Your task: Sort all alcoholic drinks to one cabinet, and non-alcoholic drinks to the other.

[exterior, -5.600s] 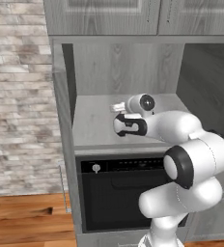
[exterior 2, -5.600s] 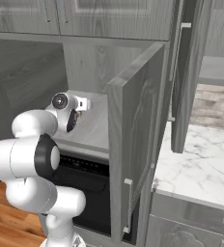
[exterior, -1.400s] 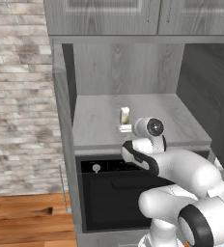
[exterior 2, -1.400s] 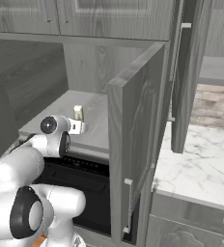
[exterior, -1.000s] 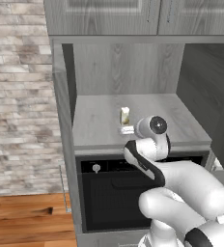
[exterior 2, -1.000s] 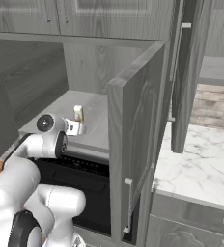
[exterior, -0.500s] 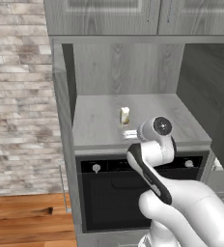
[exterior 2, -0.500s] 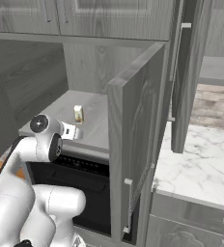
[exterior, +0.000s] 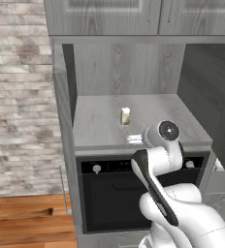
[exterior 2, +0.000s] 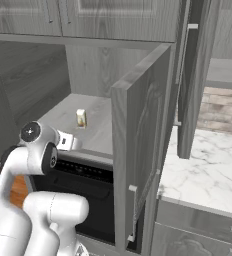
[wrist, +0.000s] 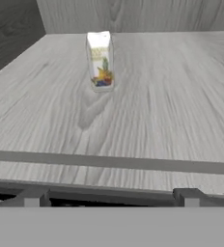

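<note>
Item by item, largest first: the narrower cabinet niche (exterior: 134, 72) over the black oven (exterior: 114, 198), its door (exterior 2: 143, 145) swung open and its grey shelf (wrist: 172, 106) carrying one cream-yellow carton (wrist: 100, 60), upright and well back from the front edge. My claw (wrist: 109, 197) hangs at that front edge, fingers spread as wide as they go and holding nothing, well apart from the carton. Judged step: one non-alcoholic drink is stowed here; my next move calls for clearing the open door and seeking another drink.
</note>
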{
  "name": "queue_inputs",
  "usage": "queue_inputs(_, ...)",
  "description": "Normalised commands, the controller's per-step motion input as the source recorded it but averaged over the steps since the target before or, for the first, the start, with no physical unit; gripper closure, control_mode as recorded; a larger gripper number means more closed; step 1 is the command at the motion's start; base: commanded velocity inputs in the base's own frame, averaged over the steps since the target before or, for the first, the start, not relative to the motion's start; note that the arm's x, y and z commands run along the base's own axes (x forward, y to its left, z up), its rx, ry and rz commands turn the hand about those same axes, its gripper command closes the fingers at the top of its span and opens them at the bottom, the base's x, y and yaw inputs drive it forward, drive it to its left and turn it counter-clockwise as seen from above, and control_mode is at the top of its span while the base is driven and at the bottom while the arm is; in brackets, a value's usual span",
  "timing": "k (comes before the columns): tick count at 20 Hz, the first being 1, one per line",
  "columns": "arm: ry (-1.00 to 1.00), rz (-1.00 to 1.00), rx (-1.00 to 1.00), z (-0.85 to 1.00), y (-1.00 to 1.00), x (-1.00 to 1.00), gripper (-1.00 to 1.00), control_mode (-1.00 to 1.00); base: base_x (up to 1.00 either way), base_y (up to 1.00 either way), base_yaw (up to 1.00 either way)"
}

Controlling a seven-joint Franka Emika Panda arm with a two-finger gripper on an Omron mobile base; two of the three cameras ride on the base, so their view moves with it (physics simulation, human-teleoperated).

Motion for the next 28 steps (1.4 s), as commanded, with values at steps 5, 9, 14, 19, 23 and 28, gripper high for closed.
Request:
queue_inputs(5,0.05,0.0,0.0,0.24,-0.05,-0.38,-1.0,-1.0,0.0,0.0,0.0)
queue_inputs(9,0.07,0.0,0.0,0.23,-0.04,-0.38,-1.0,-1.0,0.0,0.0,0.0)
queue_inputs(14,0.07,0.0,0.0,0.18,0.0,-0.37,-1.0,-1.0,0.0,0.0,0.0)
queue_inputs(19,0.03,0.0,0.0,0.03,0.0,-0.37,-1.0,-1.0,0.0,0.0,0.0)
queue_inputs(23,0.0,0.0,0.0,0.0,-0.03,-0.45,-1.0,-1.0,0.0,0.0,0.0)
queue_inputs(28,0.0,0.0,0.0,0.0,-0.08,-0.48,-1.0,-1.0,0.0,0.0,0.0)
